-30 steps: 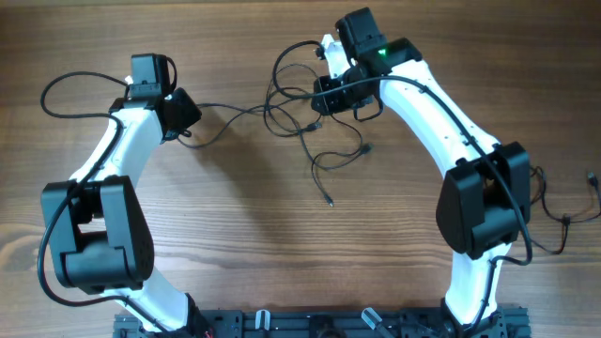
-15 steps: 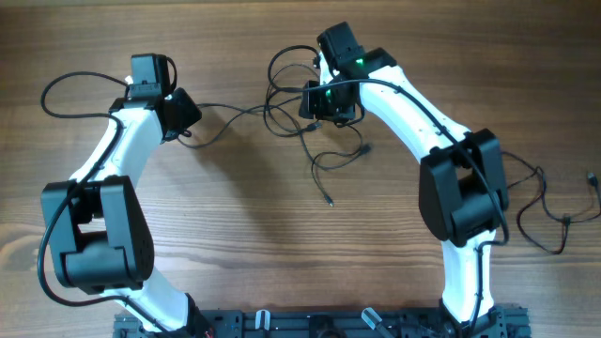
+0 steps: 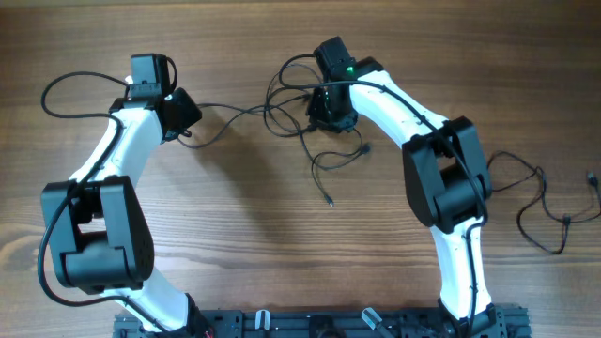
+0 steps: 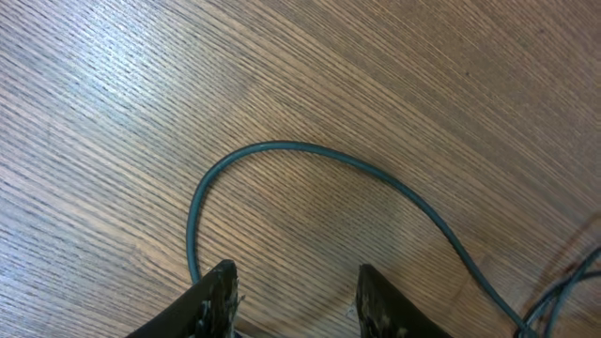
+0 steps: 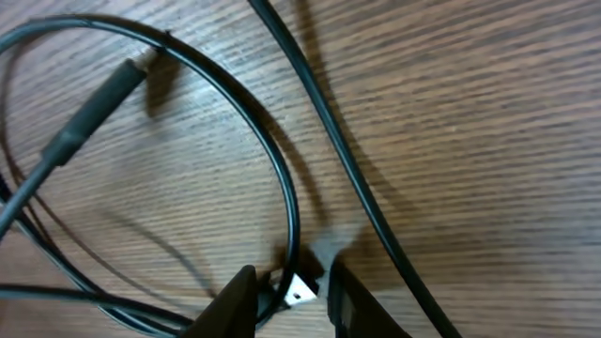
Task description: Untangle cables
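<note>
The cables [image 3: 286, 105] are thin black cords tangled at the far centre of the wooden table. One strand runs left towards my left gripper [image 3: 184, 120], and a loose plug end [image 3: 329, 200] trails towards the front. My right gripper [image 3: 325, 115] sits over the tangle. In the right wrist view its jaws [image 5: 293, 293] are closing around a thin black cable [image 5: 282, 178], with a plug [image 5: 94, 108] lying nearby. In the left wrist view my left gripper [image 4: 299, 299] is open, with bare wood between the fingers. A dark cable loop [image 4: 282, 146] passes just by the left finger.
Another thin black cord [image 3: 543, 208] loops on the table at the right, past the right arm. A thicker black cable [image 3: 56, 94] arcs off the left arm at the far left. The arm bases stand at the front edge [image 3: 310, 324].
The right arm has swung left and folded inwards, and its gripper has shifted slightly towards the front over the tangle. The cord at the right has not moved, but more of it is uncovered. The left arm has not moved.
</note>
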